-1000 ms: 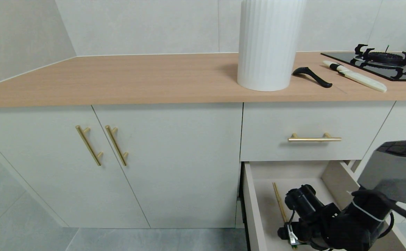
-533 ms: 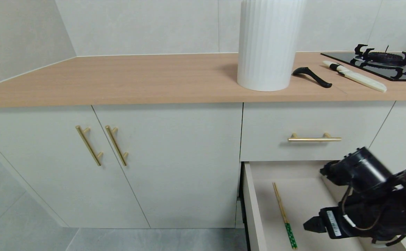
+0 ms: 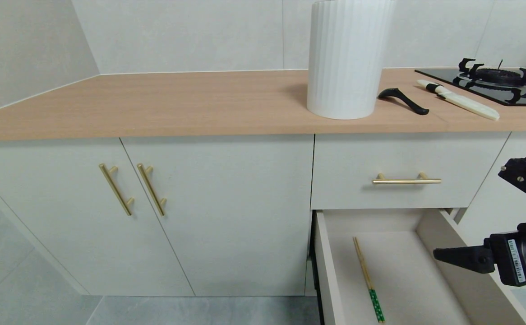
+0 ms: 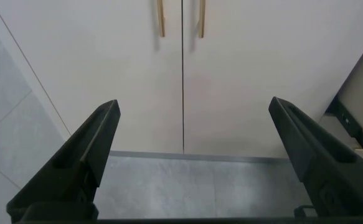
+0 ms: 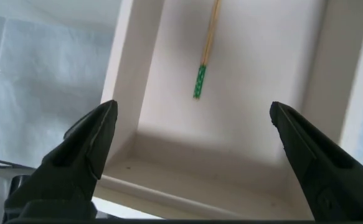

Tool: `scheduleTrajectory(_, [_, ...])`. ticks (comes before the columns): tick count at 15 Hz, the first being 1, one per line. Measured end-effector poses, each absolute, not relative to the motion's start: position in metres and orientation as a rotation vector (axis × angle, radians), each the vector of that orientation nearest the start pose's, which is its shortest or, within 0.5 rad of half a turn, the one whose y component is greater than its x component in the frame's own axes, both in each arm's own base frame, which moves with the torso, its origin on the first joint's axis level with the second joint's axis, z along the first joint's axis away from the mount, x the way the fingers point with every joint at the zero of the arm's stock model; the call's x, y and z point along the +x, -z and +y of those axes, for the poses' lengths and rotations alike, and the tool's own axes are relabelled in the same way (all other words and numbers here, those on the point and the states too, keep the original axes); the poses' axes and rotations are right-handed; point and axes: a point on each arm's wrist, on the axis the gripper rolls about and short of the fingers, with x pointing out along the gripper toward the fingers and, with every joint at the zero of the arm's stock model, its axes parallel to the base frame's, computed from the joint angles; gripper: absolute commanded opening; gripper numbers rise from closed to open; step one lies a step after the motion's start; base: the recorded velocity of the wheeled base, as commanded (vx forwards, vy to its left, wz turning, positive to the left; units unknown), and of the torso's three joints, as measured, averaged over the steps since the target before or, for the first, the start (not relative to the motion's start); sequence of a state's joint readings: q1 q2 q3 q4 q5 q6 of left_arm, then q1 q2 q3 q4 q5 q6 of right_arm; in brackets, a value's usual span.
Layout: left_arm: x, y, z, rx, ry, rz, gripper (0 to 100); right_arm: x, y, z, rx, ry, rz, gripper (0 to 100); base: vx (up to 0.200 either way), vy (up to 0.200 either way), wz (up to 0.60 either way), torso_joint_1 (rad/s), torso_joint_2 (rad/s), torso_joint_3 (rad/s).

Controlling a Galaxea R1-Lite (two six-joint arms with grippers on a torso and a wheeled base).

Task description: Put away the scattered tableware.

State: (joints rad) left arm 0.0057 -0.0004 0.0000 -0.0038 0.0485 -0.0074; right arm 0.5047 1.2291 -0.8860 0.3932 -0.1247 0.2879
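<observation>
I'm hovering the right gripper (image 5: 192,111), wide and empty, over the drawer (image 3: 326,266) holding chopsticks (image 3: 367,280); the left gripper (image 4: 193,104) is gaping too.

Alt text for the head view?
An open drawer below a counter holds chopsticks, with the open right gripper at its right edge. On the counter sit a white ribbed container, a black tool, a knife and a hob.

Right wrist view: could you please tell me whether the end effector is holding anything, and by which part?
Nothing is held: the right end effector is open, and the chopsticks lie in the drawer.
</observation>
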Motion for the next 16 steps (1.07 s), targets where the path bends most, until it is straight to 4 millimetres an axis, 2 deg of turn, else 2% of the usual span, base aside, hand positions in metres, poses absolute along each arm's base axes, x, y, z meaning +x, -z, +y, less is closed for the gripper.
scheduleTrajectory(3, [-0.0228, -0.0756, 0.0010, -0.008, -0.054, -0.003, 100, 0.1409, -0.2296, 0.0743, 0.049, -0.259, 0.725, 100, 0.000, 0.000, 0.00, 0.089, -0.26, -0.292])
scheduleTrajectory(16, [-0.0229, -0.0759, 0.0010, -0.008, -0.054, -0.004, 100, 0.1427, -0.2227, 0.0756, 0.047, -0.268, 0.723, 100, 0.000, 0.000, 0.00, 0.166, -0.49, -0.301])
